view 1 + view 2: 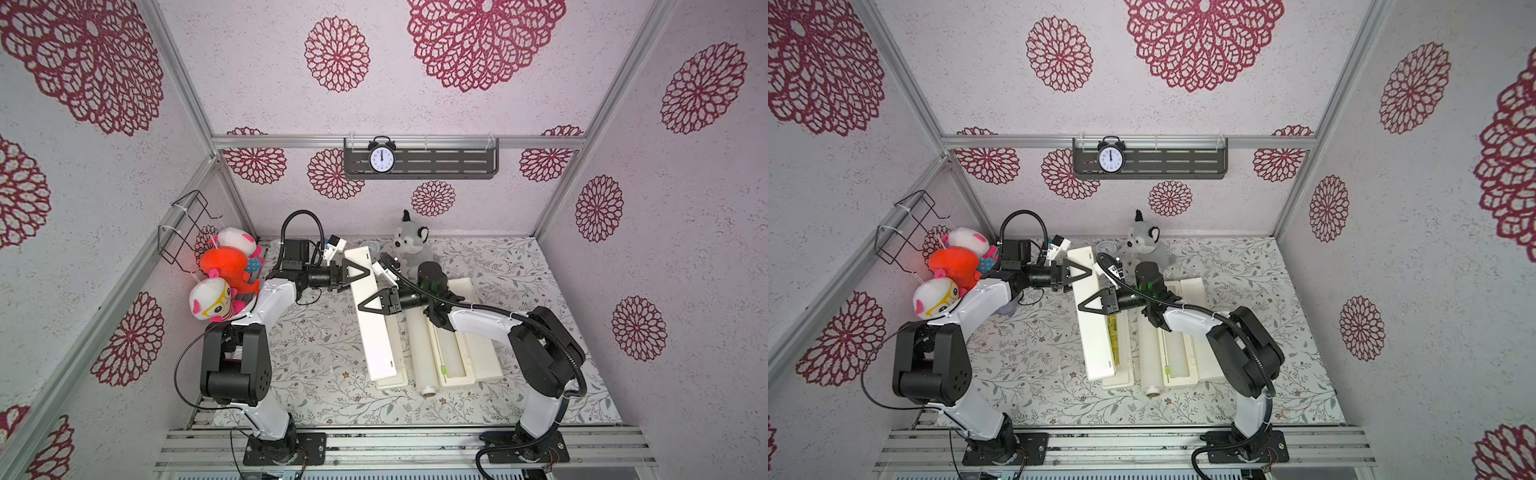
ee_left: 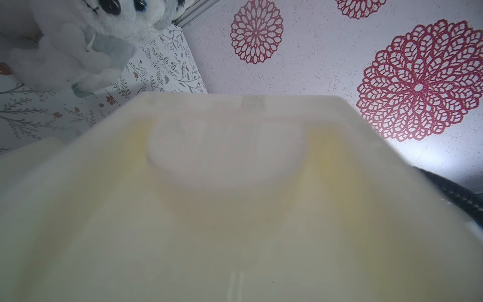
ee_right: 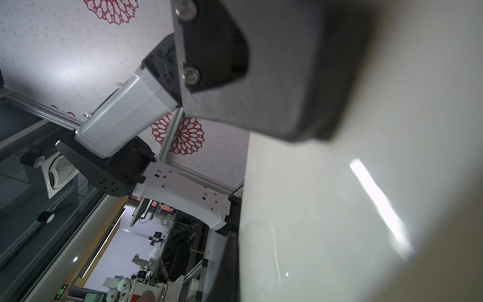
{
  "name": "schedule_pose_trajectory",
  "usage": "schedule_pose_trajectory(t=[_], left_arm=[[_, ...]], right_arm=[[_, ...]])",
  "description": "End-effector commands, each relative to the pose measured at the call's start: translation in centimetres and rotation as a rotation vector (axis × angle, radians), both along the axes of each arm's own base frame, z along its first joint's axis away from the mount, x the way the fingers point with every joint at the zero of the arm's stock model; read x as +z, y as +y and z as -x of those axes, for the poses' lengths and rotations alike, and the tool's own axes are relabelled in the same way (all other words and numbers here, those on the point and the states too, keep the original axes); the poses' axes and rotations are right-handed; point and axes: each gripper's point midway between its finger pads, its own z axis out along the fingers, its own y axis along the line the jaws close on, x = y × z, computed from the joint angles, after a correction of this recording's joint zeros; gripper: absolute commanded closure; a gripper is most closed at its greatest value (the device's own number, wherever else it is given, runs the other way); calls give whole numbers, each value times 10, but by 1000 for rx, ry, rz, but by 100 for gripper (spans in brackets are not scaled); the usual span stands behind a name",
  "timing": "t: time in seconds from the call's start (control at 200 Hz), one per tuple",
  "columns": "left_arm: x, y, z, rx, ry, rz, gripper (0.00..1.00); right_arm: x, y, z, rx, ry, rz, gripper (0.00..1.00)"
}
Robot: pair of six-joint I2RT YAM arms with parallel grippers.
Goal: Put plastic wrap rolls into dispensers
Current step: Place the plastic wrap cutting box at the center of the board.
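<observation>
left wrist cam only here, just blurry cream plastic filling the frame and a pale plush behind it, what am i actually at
Observer: The left gripper is at the far end of a dispenser lid, which looks raised above its base.
Operator: where's the right gripper
Observer: The right gripper is shut, its tip against that same lid, a little nearer along it than yours.
Operator: any roll lying outside
Observer: One plastic wrap roll lies between that base and the second dispenser, its tan core end poking past their near ends.
</observation>
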Motion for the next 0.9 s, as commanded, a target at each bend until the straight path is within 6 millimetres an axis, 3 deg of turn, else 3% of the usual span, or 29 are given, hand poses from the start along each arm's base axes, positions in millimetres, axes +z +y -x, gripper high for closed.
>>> schedule_pose_trajectory(t=[0.0,0.22,0.45,0.535,0.646,0.896], left_arm=[[39,11,1,8,-135,57,2],[61,37,-8,37,-174,112,2],[63,72,-34,213,-163,76,2],[57,92,-44,348,-131,31,2],[34,115,-49,529,-54,-71,2],[3,151,-18,815,16,-234,2]], right_arm=[[18,-7,-9,-38,-25,-49,100],[14,-11,-10,-46,-10,-47,100],[0,-7,-21,-94,9,11,100],[-15,-3,-32,-149,15,79,100],[-40,1,-56,-271,53,190,100],[-88,21,-100,-543,79,466,100]])
